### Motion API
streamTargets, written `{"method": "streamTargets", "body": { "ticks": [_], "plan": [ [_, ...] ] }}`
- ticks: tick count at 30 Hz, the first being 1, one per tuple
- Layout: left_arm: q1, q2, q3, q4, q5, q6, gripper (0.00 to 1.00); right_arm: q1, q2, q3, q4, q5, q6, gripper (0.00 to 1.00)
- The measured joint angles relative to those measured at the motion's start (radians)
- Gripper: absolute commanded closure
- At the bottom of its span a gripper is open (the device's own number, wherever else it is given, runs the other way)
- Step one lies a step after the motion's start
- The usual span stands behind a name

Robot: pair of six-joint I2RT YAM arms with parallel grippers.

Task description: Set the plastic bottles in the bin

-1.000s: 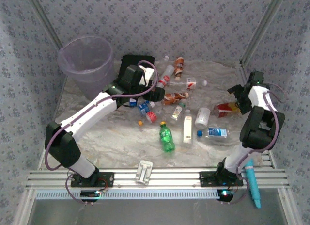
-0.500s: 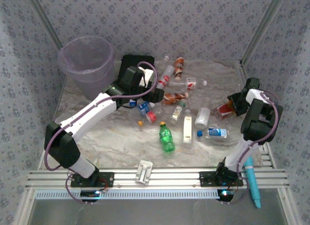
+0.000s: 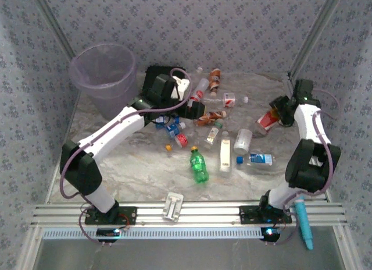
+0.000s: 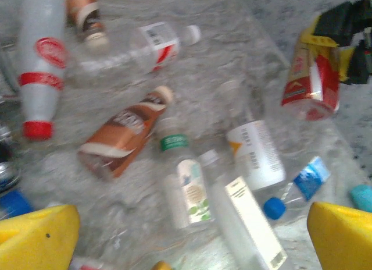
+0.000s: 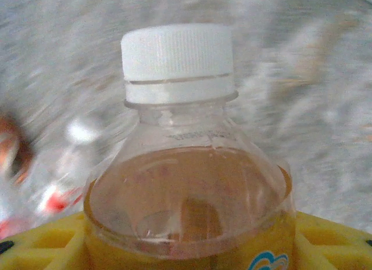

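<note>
The pale lilac bin [image 3: 102,72] stands at the back left. Several plastic bottles lie scattered mid-table, among them a green one [image 3: 199,165], a brown one [image 3: 210,116] and a tall white-labelled one [image 3: 225,155]. My left gripper [image 3: 195,110] hovers open over this pile; its yellow fingers [image 4: 35,238] stand wide apart above a green-capped bottle [image 4: 185,185], gripping nothing. My right gripper [image 3: 281,109] is shut on a red-and-yellow labelled bottle [image 3: 268,120] at the right, lifted off the table. That white-capped bottle [image 5: 180,183] sits between the yellow fingers [image 5: 40,241].
A flat black case [image 3: 165,74] lies behind the left arm, next to the bin. A small white object [image 3: 173,206] rests on the front rail and a teal tool [image 3: 303,220] at the right front. Patterned walls close in on three sides.
The right arm has stretched out and carried its bottle slightly back and to the left. The left gripper has shifted a little right and farther over the pile.
</note>
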Motion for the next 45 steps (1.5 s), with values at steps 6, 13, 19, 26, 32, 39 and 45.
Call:
{"method": "streamTargets", "body": {
  "ticks": [6,13,19,26,32,39,45],
  "plan": [
    [-0.005,0.061,0.021,0.111,0.193,-0.090,0.00,0.233,-0.069,0.109,-0.016,-0.121,-0.071,0.41],
    [-0.021,0.150,0.014,0.328,0.329,-0.274,0.00,0.403,-0.032,0.139,-0.010,-0.266,-0.087,0.41],
    [-0.025,0.174,0.010,0.393,0.347,-0.341,0.00,0.449,-0.010,0.139,0.053,-0.357,-0.039,0.41],
    [-0.028,0.193,0.010,0.401,0.347,-0.349,0.08,0.456,-0.010,0.139,0.110,-0.401,0.003,0.40],
    [-0.028,0.212,0.010,0.402,0.354,-0.354,0.29,0.468,-0.007,0.139,0.125,-0.402,0.011,0.39],
    [-0.028,0.212,0.011,0.396,0.349,-0.354,0.38,0.471,-0.005,0.142,0.126,-0.398,0.009,0.14],
    [-0.024,0.212,0.011,0.339,0.340,-0.318,0.42,0.445,-0.011,0.179,0.091,-0.394,-0.005,0.00]
  ]
}}
